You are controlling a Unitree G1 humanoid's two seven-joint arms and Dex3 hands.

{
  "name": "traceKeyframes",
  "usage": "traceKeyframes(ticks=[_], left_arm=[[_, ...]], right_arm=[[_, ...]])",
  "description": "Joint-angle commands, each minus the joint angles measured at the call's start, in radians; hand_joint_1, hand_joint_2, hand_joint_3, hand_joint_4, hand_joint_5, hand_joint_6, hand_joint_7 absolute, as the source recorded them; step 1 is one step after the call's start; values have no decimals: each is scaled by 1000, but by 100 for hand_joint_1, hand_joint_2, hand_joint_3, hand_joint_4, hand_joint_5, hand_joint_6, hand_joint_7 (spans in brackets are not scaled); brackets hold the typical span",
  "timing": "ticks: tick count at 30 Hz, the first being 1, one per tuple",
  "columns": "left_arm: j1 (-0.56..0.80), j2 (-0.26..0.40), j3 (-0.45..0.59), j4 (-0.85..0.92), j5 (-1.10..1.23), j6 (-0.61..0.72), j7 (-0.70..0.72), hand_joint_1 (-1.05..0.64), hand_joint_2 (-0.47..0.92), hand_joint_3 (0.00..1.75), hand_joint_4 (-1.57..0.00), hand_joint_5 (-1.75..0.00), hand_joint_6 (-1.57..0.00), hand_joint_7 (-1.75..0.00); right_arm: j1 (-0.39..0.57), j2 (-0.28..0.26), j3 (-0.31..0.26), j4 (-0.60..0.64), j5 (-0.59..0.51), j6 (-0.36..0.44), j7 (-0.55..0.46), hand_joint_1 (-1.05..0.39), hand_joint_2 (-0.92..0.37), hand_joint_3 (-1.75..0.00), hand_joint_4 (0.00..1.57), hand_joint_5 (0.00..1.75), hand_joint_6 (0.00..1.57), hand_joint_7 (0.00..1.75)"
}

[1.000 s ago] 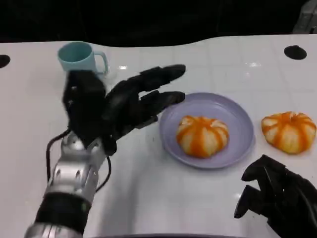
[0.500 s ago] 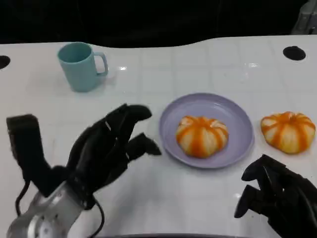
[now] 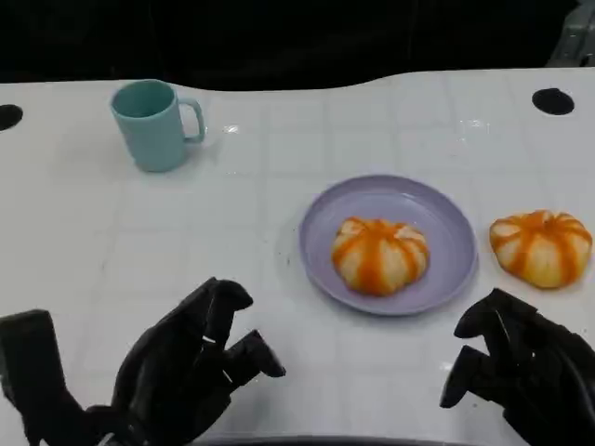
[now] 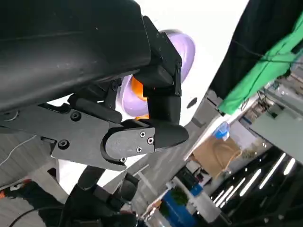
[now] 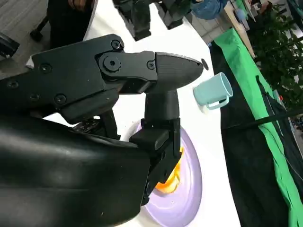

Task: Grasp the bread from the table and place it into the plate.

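Bread [image 3: 540,246] waits on the table just right of the plate [image 3: 456,218], where another bun [image 3: 380,255] sits. Right hand [image 3: 521,367], empty and loosely curled, should rise over it, then close gently. Left hand [image 3: 186,367] empty too.

Head view looks down at a slant over the table [image 3: 279,232]. Each wrist view sits close behind its own hand, facing past the fingers; all three share the plate [image 3: 456,232] [image 4: 187,47] [image 5: 189,189].

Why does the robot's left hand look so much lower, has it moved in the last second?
Yes. The left hand has pulled back from beside the plate and mug toward the table's near edge.
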Motion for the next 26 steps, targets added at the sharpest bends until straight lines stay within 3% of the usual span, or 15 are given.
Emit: traceKeyframes(ticks=[1, 26], left_arm=[[20, 12, -12, -3, 25, -42, 5, -55, 92, 52, -72, -175, -50, -165], [-35, 32, -10, 89, 35, -117, -29, -56, 92, 45, -76, -175, -51, -170]], right_arm=[[9, -13, -20, -13, 13, 2, 0, -43, -92, -42, 64, 175, 52, 158], [4, -15, -34, 11, 6, -15, 22, -44, -92, -39, 66, 175, 56, 154]])
